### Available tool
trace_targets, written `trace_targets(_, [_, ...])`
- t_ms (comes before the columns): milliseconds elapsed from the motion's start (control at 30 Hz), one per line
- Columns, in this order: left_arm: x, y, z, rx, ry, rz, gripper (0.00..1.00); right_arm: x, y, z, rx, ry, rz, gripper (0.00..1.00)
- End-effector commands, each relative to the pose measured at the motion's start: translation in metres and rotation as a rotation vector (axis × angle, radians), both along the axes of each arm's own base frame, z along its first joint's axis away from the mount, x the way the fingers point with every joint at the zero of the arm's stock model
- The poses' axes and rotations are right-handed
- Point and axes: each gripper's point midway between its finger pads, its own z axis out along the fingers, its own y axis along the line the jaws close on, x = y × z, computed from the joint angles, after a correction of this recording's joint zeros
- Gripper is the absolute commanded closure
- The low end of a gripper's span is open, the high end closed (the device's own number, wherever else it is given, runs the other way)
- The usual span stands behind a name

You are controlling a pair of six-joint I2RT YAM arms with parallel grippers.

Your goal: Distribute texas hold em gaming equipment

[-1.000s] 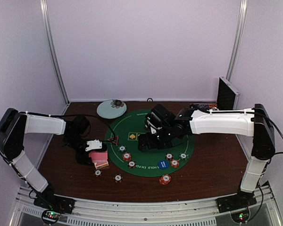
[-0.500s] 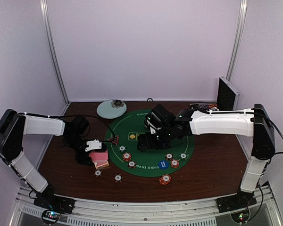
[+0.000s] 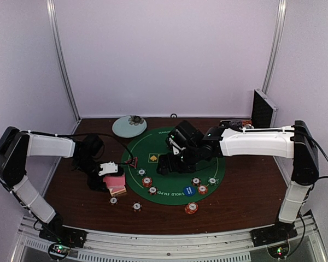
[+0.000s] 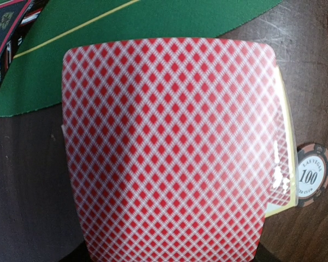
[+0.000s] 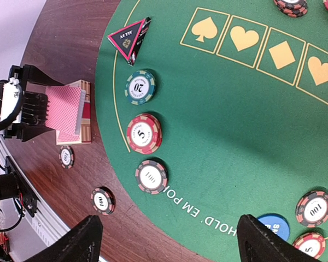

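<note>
The left hand (image 3: pixel 110 173) is clamped on a stack of pink-backed cards (image 4: pixel 172 147), held just above the deck (image 5: pixel 82 135) on the table (image 5: pixel 60 49), beside the green mat (image 5: pixel 235 109). The right hand (image 5: pixel 172 243) hovers over the mat's chips (image 5: pixel 144 133), fingers spread wide and empty.

my left arm (image 3: pixel 49 146) reaches out from its base and bends inward at the elbow, wrist tipped down. the left gripper (image 3: pixel 110 176) sits low with its jaws pinched on a stack of pink-backed cards (image 4: pixel 169 147). my right arm (image 3: pixel 257 141) stretches leftward across the middle, wrist angled down. the right gripper (image 3: pixel 165 165) hangs with its fingers (image 5: pixel 85 240) spread wide, nothing between them.
</note>
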Motion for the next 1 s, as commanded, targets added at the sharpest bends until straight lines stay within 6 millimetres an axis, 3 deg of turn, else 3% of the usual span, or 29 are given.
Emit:
trace_targets(0, [0.008, 0.003, -0.015, 0.026, -0.047, 0.004, 1.00, 0.001, 0.005, 0.001, 0.035, 0.011, -0.009, 0.11])
trace_targets(433, [0.019, -0.009, 0.021, -0.047, -0.107, 0.011, 1.00, -0.001, 0.017, 0.003, 0.104, 0.041, -0.001, 0.12])
trace_targets(967, [0.005, -0.021, 0.058, -0.128, -0.049, 0.006, 1.00, -0.002, 0.042, 0.007, 0.287, 0.143, 0.009, 0.11])
